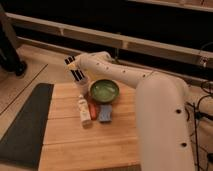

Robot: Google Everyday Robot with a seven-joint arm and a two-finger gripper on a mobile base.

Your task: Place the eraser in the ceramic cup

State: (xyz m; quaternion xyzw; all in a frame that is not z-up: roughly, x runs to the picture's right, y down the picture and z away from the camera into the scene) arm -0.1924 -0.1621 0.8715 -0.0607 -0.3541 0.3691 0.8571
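**Eraser held on end over the cup**

The hand (75,70) sits at the far left of the worktop (90,145), at the end of the white arm (120,75) that reaches in from the right. It pinches the eraser (73,69), with its fingers closed on the block's upper part. The eraser stands nearly upright, its long axis running top to bottom and leaning a little, with the top end tipped to the left and away. Its stripes run along that same axis.

Directly beneath the hand is the cup (82,86). Whether the eraser's lower end is still above the cup's mouth, touches the rim or is already inside cannot be told.

Just right of the hand and lower lies the green bowl (104,90), close beside the cup. Below the hand, nearer the camera, a white bottle (84,110) lies on the worktop, with an orange item (93,110) and a blue pad (105,113) beside it to the right. A dark mat (25,125) lies left of the worktop.
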